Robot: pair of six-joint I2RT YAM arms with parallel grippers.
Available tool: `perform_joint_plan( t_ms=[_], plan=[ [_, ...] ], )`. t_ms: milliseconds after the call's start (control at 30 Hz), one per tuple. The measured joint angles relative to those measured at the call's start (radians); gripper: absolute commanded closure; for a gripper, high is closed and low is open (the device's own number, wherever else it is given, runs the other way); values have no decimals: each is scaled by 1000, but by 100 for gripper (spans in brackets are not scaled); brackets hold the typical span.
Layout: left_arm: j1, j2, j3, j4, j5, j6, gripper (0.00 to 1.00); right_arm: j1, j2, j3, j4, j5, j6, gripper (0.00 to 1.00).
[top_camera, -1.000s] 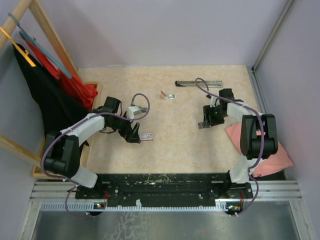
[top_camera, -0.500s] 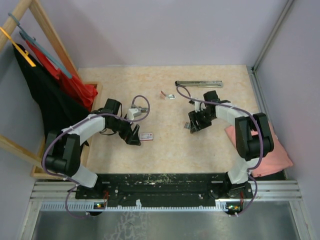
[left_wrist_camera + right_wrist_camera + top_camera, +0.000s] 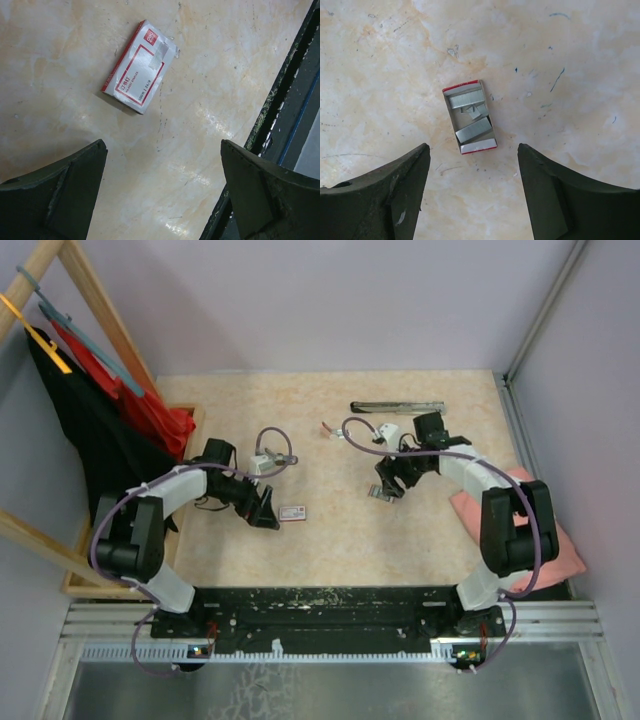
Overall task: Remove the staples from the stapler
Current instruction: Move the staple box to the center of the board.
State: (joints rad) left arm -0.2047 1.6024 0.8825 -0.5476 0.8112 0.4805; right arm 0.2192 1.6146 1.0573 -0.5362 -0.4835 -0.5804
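In the right wrist view several short grey staples (image 3: 473, 129) lie in a small open tray with red ends (image 3: 478, 146) on the table. My right gripper (image 3: 473, 150) is open and empty, its fingers spread just short of the tray; it is at centre right in the top view (image 3: 385, 486). My left gripper (image 3: 163, 150) is open and empty, just short of a red-and-white box (image 3: 140, 66), which also shows in the top view (image 3: 293, 511) beside that gripper (image 3: 267, 513). A small stapler-like object (image 3: 337, 430) lies farther back.
A long thin metal bar (image 3: 397, 407) lies at the back. A pink cloth (image 3: 535, 540) is under the right arm. A wooden rack with red and black cloths (image 3: 110, 430) stands at the left. A black rail (image 3: 295, 100) runs along the table's near edge.
My right arm has swung left toward the table's middle, its gripper now over the staple tray. My left arm has barely moved.
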Motion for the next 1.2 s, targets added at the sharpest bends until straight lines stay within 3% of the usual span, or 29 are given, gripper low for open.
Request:
perform_joint_plan(
  t_ms=[667,1200],
  plan=[
    [0,27,0,2,56,-1,0,126,135,5,124,71,-112,30],
    [0,27,0,2,61,-5,0,127,163,11,108,77,-197,53]
  ],
)
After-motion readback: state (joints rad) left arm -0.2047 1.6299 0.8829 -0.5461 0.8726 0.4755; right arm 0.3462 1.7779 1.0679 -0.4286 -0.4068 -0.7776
